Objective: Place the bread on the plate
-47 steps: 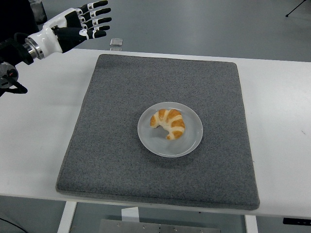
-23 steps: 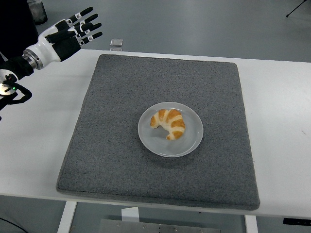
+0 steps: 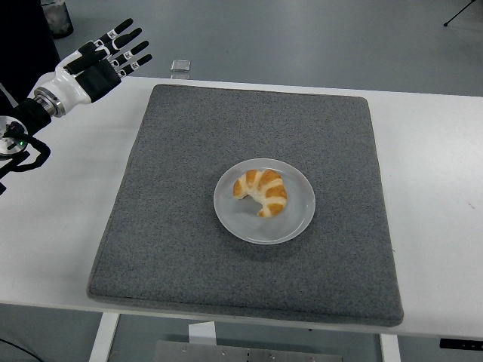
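A golden croissant (image 3: 261,191) lies on a round white plate (image 3: 295,224) in the middle of a grey mat (image 3: 189,151). My left hand (image 3: 106,56) is raised over the table's far left corner, well away from the plate, with its fingers spread and holding nothing. The right arm is out of view.
A small clear object (image 3: 179,66) sits at the table's far edge, just behind the mat. The white table (image 3: 60,204) shows bare on both sides of the mat.
My left hand has drawn back to the left and slightly down, away from the mat. The croissant and plate have not moved.
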Robot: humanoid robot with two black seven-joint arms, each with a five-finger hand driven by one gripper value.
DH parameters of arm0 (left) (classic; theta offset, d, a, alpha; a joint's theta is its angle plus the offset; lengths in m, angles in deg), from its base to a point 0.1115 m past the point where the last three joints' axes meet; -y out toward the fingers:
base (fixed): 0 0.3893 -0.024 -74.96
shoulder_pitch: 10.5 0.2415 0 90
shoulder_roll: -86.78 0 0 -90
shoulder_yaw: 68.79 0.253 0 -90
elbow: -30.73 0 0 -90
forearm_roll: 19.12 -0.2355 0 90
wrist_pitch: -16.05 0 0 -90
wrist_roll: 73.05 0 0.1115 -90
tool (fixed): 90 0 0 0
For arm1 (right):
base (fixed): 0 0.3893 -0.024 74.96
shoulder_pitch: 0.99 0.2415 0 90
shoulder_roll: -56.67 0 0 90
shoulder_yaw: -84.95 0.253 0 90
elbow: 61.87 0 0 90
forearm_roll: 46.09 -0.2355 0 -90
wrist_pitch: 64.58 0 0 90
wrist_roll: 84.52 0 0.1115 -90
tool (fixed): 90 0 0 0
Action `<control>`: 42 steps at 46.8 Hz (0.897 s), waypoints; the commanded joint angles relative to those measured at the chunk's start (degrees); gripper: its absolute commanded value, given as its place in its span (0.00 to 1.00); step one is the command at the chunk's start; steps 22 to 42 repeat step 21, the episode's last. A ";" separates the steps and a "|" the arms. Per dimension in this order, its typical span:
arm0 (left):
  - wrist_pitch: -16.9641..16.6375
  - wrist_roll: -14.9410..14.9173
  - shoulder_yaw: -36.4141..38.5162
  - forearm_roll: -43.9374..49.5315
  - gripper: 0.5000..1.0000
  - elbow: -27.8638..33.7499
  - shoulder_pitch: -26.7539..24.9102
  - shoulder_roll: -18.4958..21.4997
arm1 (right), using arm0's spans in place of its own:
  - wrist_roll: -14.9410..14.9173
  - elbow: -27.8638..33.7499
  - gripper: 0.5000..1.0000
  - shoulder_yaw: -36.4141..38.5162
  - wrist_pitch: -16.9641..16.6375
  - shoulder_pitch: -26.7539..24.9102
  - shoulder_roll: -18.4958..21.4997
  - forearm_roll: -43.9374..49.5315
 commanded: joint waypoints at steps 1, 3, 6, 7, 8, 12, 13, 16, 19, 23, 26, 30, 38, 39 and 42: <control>-0.16 -0.75 0.17 -0.04 0.99 -0.08 -0.08 -0.01 | -0.01 0.01 0.90 0.01 0.12 -0.02 0.00 -0.05; -0.25 -1.19 0.17 -0.04 0.99 -0.08 -0.16 -0.09 | -0.01 0.01 0.90 0.01 0.12 -0.02 0.00 -0.05; -0.43 -1.45 0.17 -0.21 0.99 -0.17 -0.16 -0.36 | -0.01 0.01 0.90 0.01 0.12 -0.02 0.00 -0.05; -0.43 -1.45 0.17 -0.21 0.99 -0.17 -0.16 -0.44 | 0.08 0.01 0.90 0.01 0.12 -0.02 0.00 -0.05; -0.43 -1.45 0.17 -0.21 0.99 -0.17 -0.16 -0.45 | 0.08 0.01 0.90 0.01 0.12 -0.02 0.00 -0.05; -0.60 -1.54 0.17 -0.21 0.99 -0.17 -0.34 -0.45 | 0.17 0.01 0.90 0.01 0.12 -0.02 0.00 -0.05; -0.60 -1.63 0.17 -0.21 0.99 -0.17 -0.43 -0.45 | 0.17 0.01 0.90 0.01 0.03 -0.02 0.00 -0.05; -0.60 -1.63 0.17 -0.21 0.99 -0.17 -0.52 -0.45 | 0.26 0.01 0.90 0.01 0.12 -0.11 0.00 -0.05; -0.95 -1.72 0.17 -0.21 0.99 -0.08 -0.60 -0.45 | 0.26 0.01 0.90 0.01 0.12 -0.11 0.00 -0.05; -1.22 -1.72 0.17 -0.21 0.99 -0.17 -0.60 -0.45 | 0.26 0.01 0.91 0.01 0.12 -0.11 0.00 -0.05; -1.22 -1.72 0.17 -0.21 0.99 -0.17 -0.60 -0.45 | 0.26 0.01 0.91 0.01 0.12 -0.11 0.00 -0.05; -1.22 -1.72 0.17 -0.21 0.99 -0.17 -0.60 -0.45 | 0.26 0.01 0.91 0.01 0.12 -0.11 0.00 -0.05; -1.22 -1.72 0.17 -0.21 0.99 -0.17 -0.60 -0.45 | 0.26 0.01 0.91 0.01 0.12 -0.11 0.00 -0.05; -1.22 -1.72 0.17 -0.21 0.99 -0.17 -0.60 -0.45 | 0.26 0.01 0.91 0.01 0.12 -0.11 0.00 -0.05; -1.22 -1.72 0.17 -0.21 0.99 -0.17 -0.60 -0.45 | 0.26 0.01 0.91 0.01 0.12 -0.11 0.00 -0.05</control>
